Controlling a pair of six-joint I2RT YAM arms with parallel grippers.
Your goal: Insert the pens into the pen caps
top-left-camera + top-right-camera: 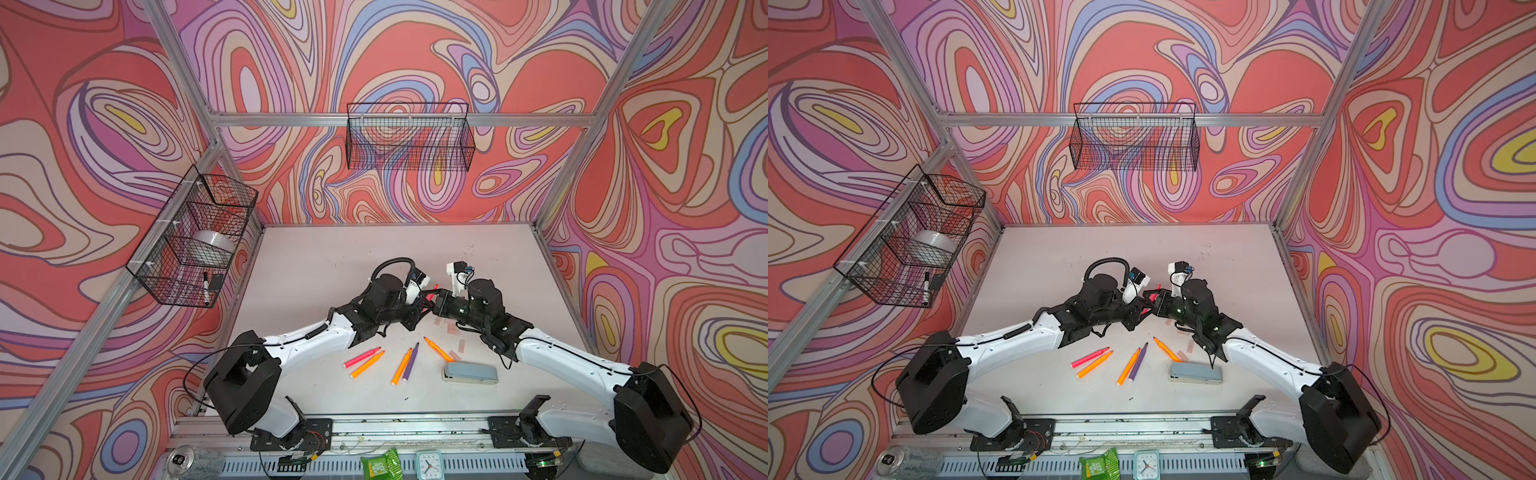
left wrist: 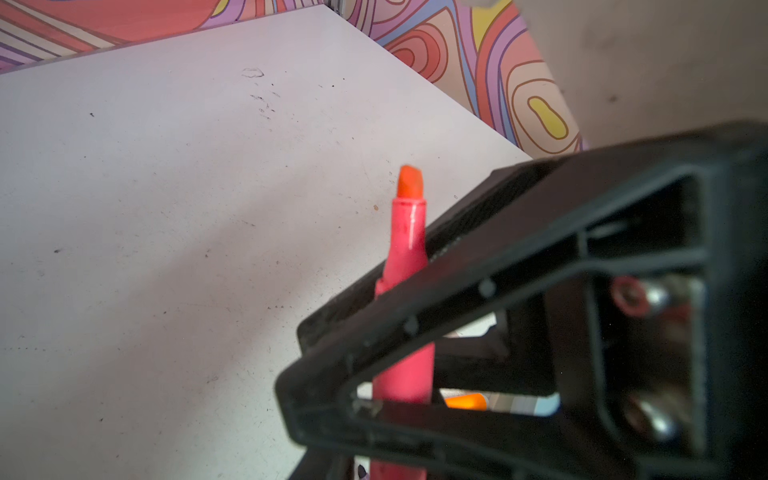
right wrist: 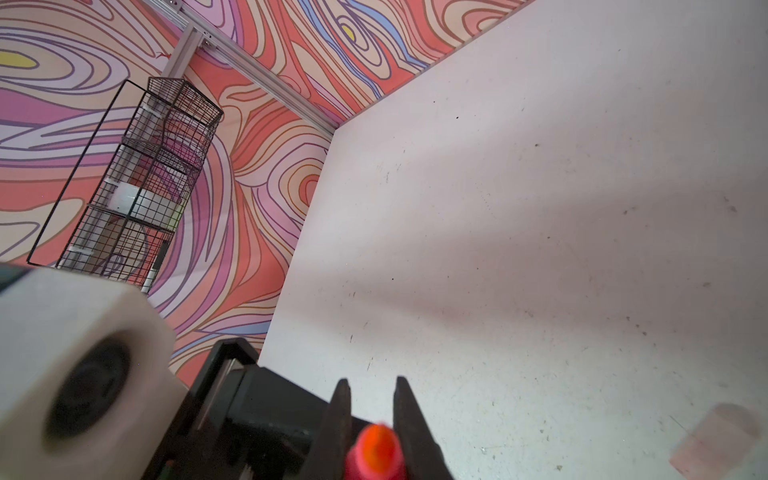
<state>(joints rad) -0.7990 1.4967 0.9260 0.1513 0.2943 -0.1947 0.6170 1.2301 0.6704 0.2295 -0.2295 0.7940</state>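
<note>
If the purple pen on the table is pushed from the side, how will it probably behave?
The purple pen looks round and slim, so it would probably roll rather than slide. It lies close beside an orange pen, which a push may also move. Its straight plastic body seems stiff and light, so it should lift without bending.
</note>
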